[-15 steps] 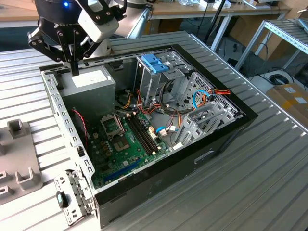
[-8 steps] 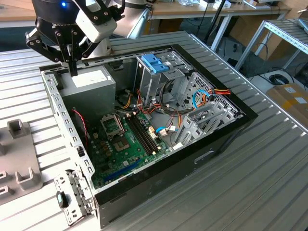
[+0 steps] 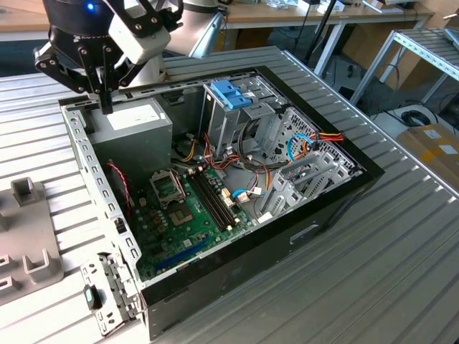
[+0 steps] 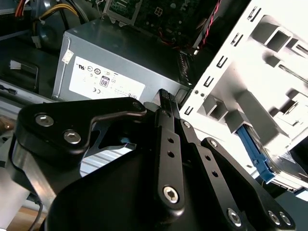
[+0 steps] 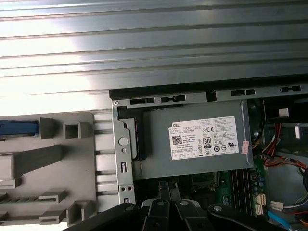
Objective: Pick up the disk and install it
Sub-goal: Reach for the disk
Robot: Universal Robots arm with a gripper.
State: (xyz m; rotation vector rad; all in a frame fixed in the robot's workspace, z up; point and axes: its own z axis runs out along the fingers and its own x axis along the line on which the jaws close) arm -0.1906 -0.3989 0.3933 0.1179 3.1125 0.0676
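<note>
The disk shows as a light-blue frame edge (image 4: 253, 150) with a bit of silver metal beside it, tucked under the pale fixture (image 4: 250, 82) in the second wrist view. In the first wrist view its blue edge (image 5: 17, 128) lies in the grey fixture (image 5: 53, 159) beside the case. My gripper (image 3: 106, 104) hangs over the case's back corner at the exterior view's left, above the grey power supply box (image 3: 133, 123). Its fingers (image 4: 166, 96) are shut together with nothing between them. The fingertips (image 5: 167, 186) point down at the top of the power supply box.
The open black computer case (image 3: 315, 215) lies on a ribbed metal table (image 3: 401, 272), with motherboard (image 3: 186, 215), loose cables and a drive cage carrying a blue bracket (image 3: 231, 93). The case's steel side rail (image 3: 93, 186) stands between gripper and fixture (image 3: 29, 236).
</note>
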